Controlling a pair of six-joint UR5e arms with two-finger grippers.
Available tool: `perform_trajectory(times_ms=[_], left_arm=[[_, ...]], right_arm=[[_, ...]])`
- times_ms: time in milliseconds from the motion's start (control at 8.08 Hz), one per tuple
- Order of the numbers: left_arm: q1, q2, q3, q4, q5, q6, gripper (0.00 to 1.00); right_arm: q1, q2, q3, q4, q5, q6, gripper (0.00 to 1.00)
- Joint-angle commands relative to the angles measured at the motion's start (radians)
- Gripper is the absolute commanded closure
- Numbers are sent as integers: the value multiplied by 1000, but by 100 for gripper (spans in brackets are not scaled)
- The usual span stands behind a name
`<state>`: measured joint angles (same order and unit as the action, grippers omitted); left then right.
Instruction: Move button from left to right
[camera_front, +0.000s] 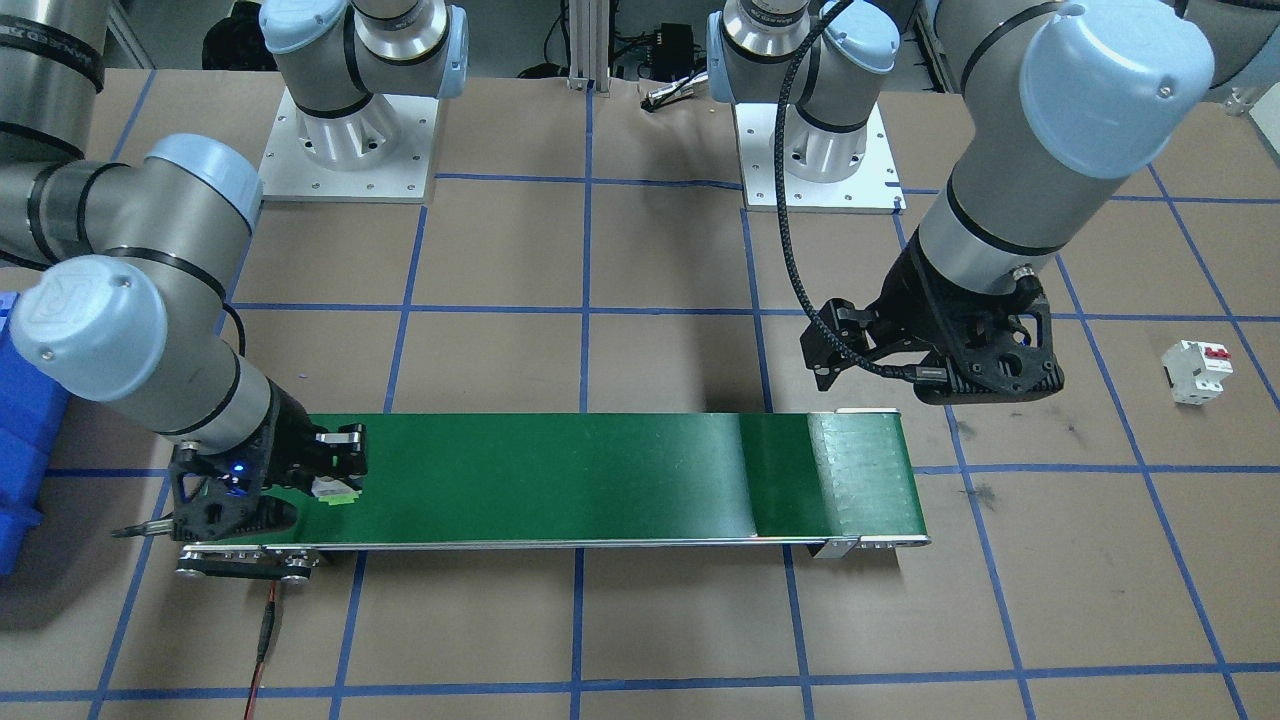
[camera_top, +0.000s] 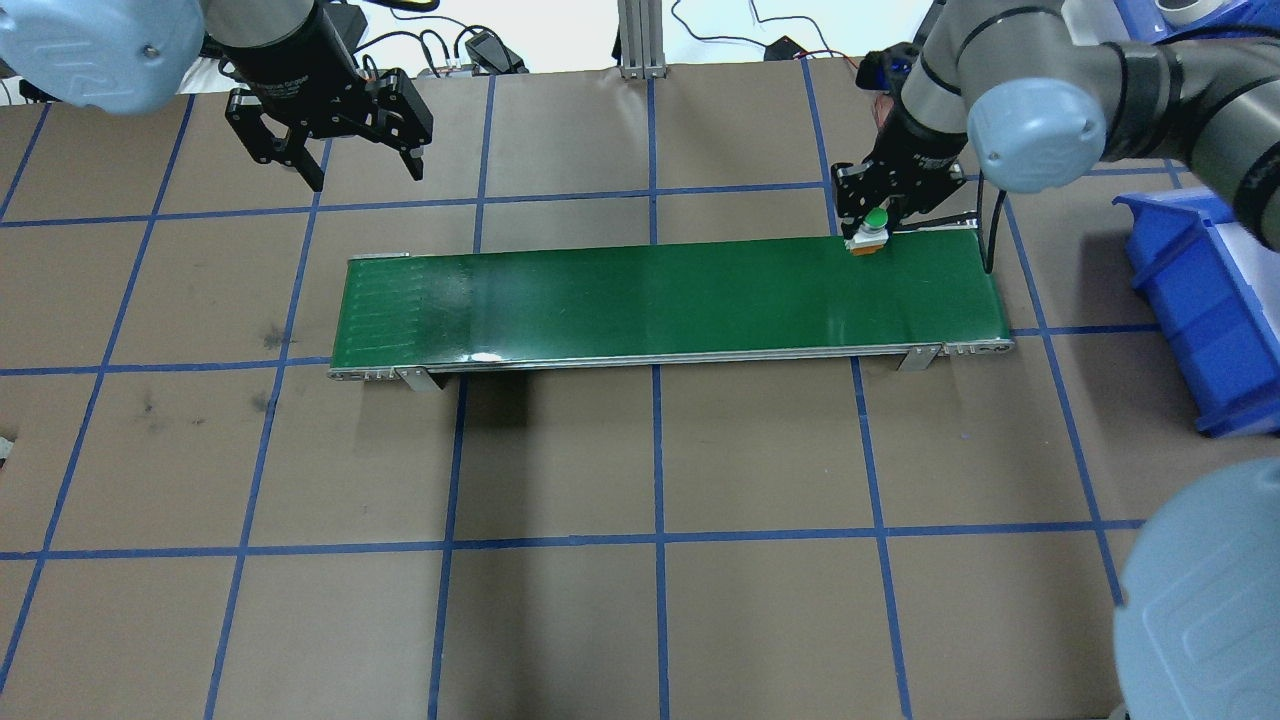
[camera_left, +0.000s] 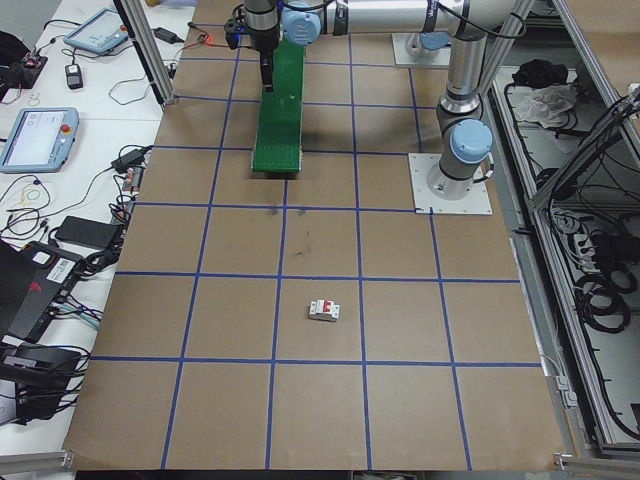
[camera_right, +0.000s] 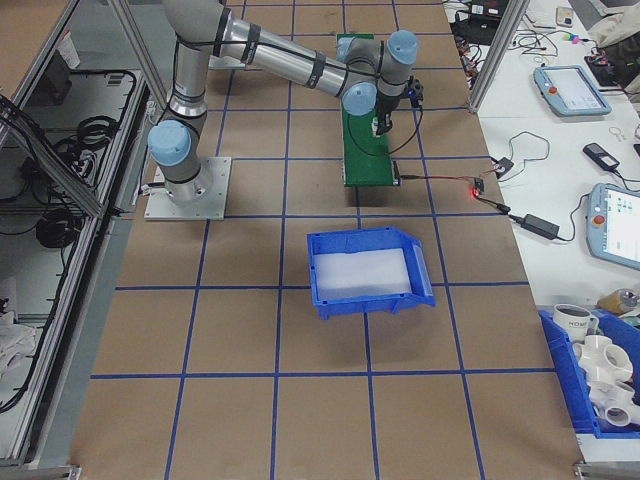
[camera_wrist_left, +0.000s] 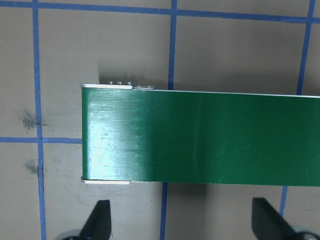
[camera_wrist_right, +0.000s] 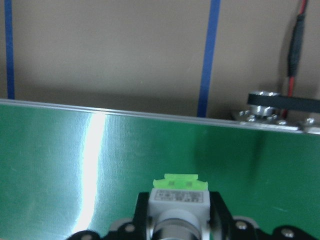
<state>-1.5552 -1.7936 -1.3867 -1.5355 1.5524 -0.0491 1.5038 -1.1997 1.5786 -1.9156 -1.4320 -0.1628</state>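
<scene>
The button (camera_top: 868, 232), a green cap on a white body with an orange end, is at the far edge of the green conveyor belt (camera_top: 650, 300), at its right end in the overhead view. My right gripper (camera_top: 872, 222) is shut on it. The right wrist view shows the button (camera_wrist_right: 179, 200) held between the two fingers, low over the belt (camera_wrist_right: 75, 165). In the front-facing view the button (camera_front: 335, 490) and the right gripper (camera_front: 340, 470) are at the belt's left end. My left gripper (camera_top: 365, 175) hangs open and empty behind the belt's other end, its fingertips (camera_wrist_left: 100, 215) wide apart.
A white circuit breaker with red levers (camera_front: 1197, 371) lies on the table beyond the left arm. A blue bin (camera_top: 1190, 310) stands to the right of the belt. A red and black cable (camera_front: 265, 640) runs from the belt's motor end.
</scene>
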Motion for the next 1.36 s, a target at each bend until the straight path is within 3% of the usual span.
perform_trajectory(times_ms=[0, 124, 371, 867, 1238], left_arm=[[1, 0, 0, 0, 0, 0, 0], [0, 0, -2, 0, 0, 0, 0], [1, -1, -2, 0, 0, 0, 0], [0, -1, -2, 0, 0, 0, 0], [1, -1, -2, 0, 0, 2, 0]], right_arm=[[-81, -59, -104, 133, -59, -132, 100], [-179, -96, -109, 182, -79, -264, 100], [-339, -129, -155, 191, -178, -514, 100], [-561, -112, -195, 176, -163, -742, 100], [-594, -8, -180, 115, -144, -797, 100]])
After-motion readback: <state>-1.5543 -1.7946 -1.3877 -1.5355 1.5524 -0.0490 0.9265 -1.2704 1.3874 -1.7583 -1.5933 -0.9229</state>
